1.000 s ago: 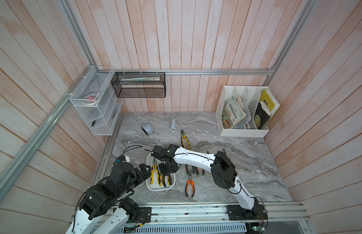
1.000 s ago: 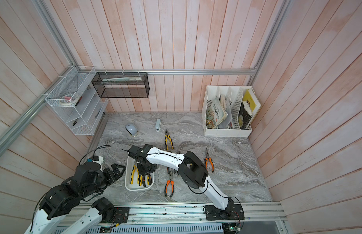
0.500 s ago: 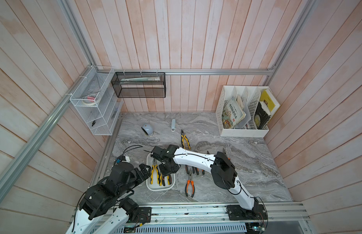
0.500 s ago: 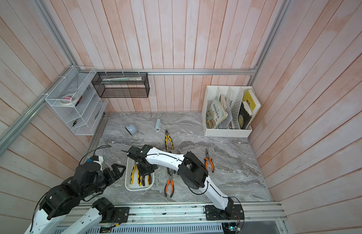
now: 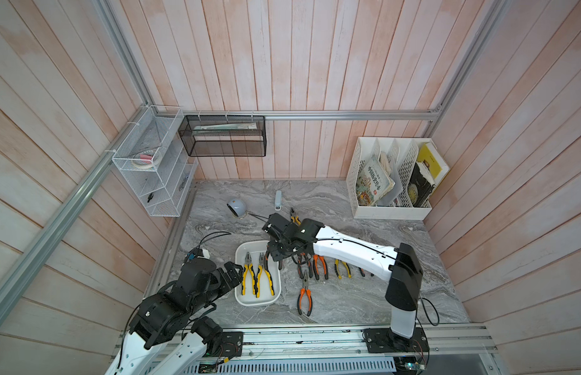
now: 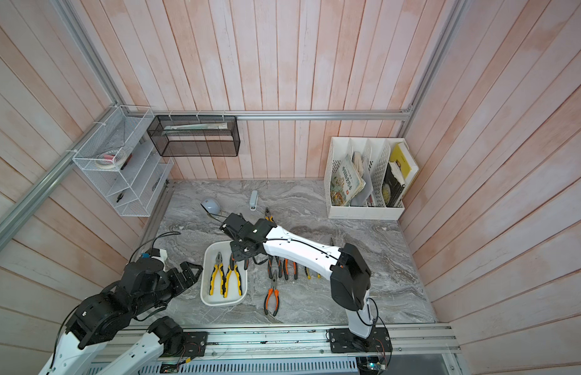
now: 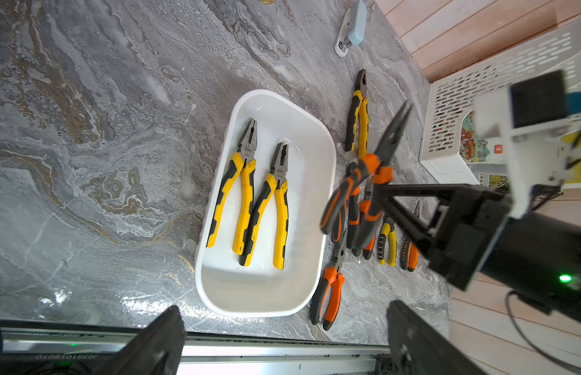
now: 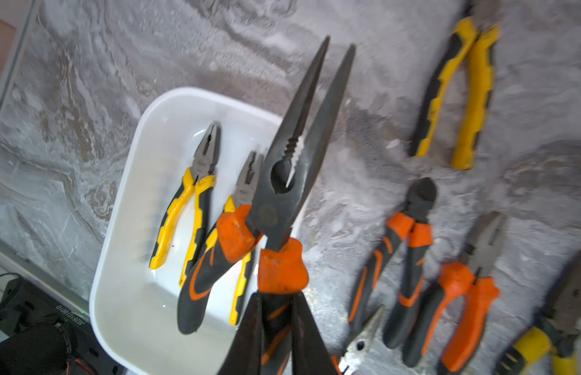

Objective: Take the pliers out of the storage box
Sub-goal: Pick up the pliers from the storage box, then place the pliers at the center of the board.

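One handle of orange long-nose pliers (image 8: pixel 282 194) pinched in narrow right pincer (image 8: pixel 276 303), above right rim of white storage box (image 7: pixel 266 100), left pincer (image 7: pixel 282 310) wide, empty

Top views overhead, far; wrist cams close, both w/ storage box (image 7: pixel 247 292).

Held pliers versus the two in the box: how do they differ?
The held pliers are long-nosed with orange-and-black handles; the box pair are blunt-nosed with yellow-and-black ones. The held pliers are in the air, clamped in the right gripper; the box pair lie flat in the box. All have dark steel jaws.
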